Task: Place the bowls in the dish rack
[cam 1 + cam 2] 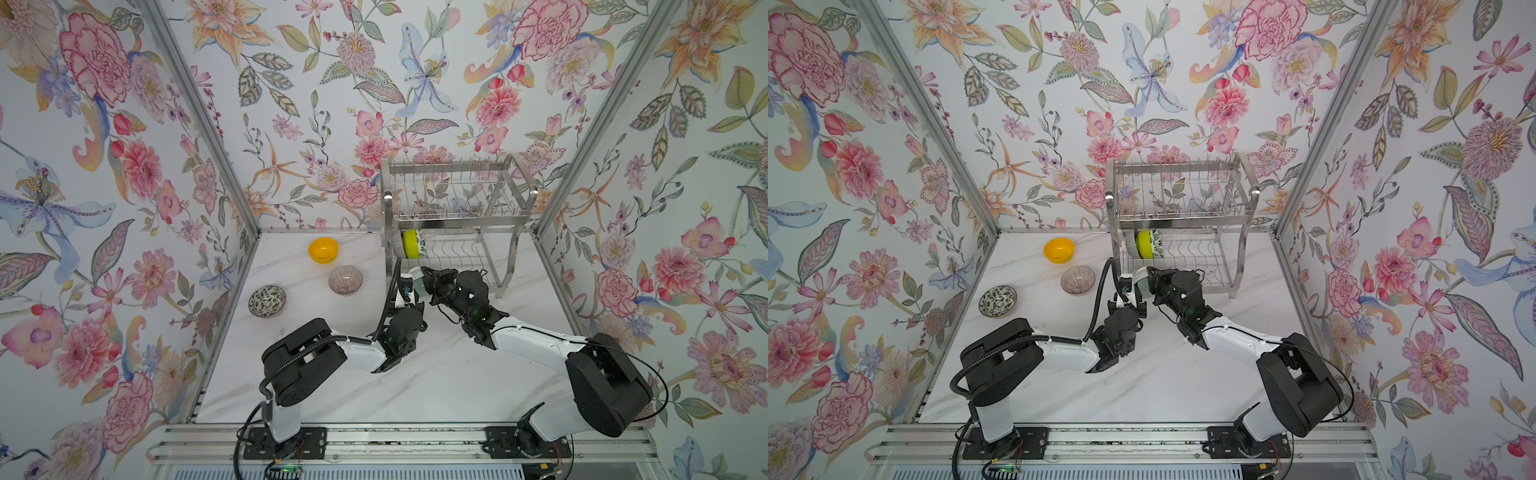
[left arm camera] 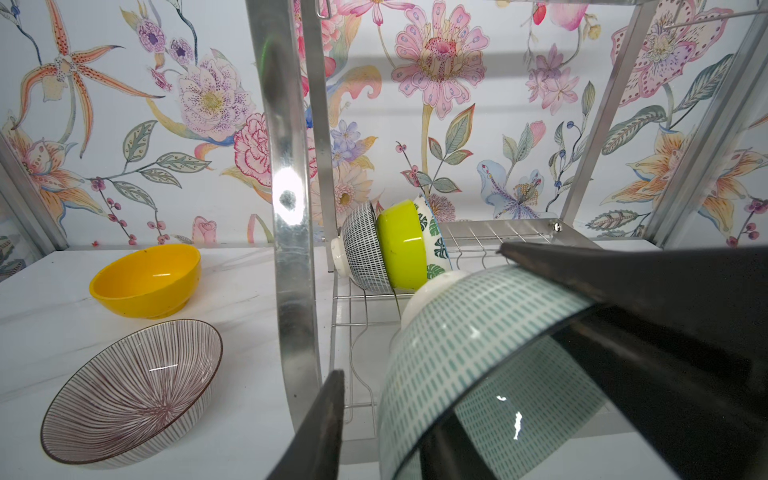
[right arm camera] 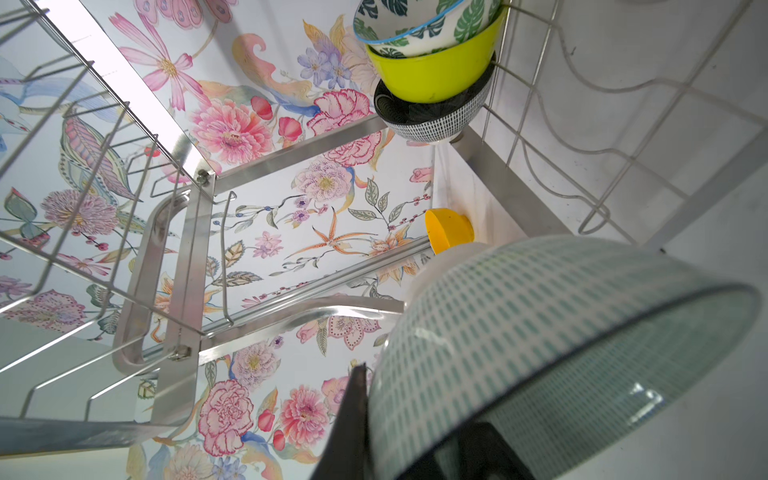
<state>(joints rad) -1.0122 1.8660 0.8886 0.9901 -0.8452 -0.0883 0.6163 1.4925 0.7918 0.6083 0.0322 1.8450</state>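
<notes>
at 1 o'clock on the marble table (image 1: 415, 386), against the back wall: two-tier steel dish rack (image 1: 449, 168), lower tier carrying three bowls nested on edge at its 9 o'clock end: dark dashed bowl (image 2: 365, 249), lime-green bowl (image 1: 410, 244), leaf-print bowl (image 2: 434, 245).

by the look of it a handover in front of the lower tier, just beside the rack's front leg (image 2: 291, 208): pale green dashed bowl (image 2: 478, 353) aloft on its side, pinched at the rim by the right gripper (image 1: 424, 276), jaws pressed onto the wall; left gripper (image 1: 409, 287) alongside, jaws parted, outer finger (image 2: 324, 415) standing off the bowl.

likely next: draw the left arm back toward 7 o'clock, then carry the bowl toward 12 o'clock into a free slot at 3 o'clock of the trio.

tight beside the front leg and under the upper shelf (image 3: 83, 145); open wire toward 3 o'clock.

waiting at 10 o'clock: orange-yellow bowl (image 1: 323, 250), maroon-striped white bowl (image 1: 345, 280), black-and-white floral bowl (image 1: 267, 301).
</notes>
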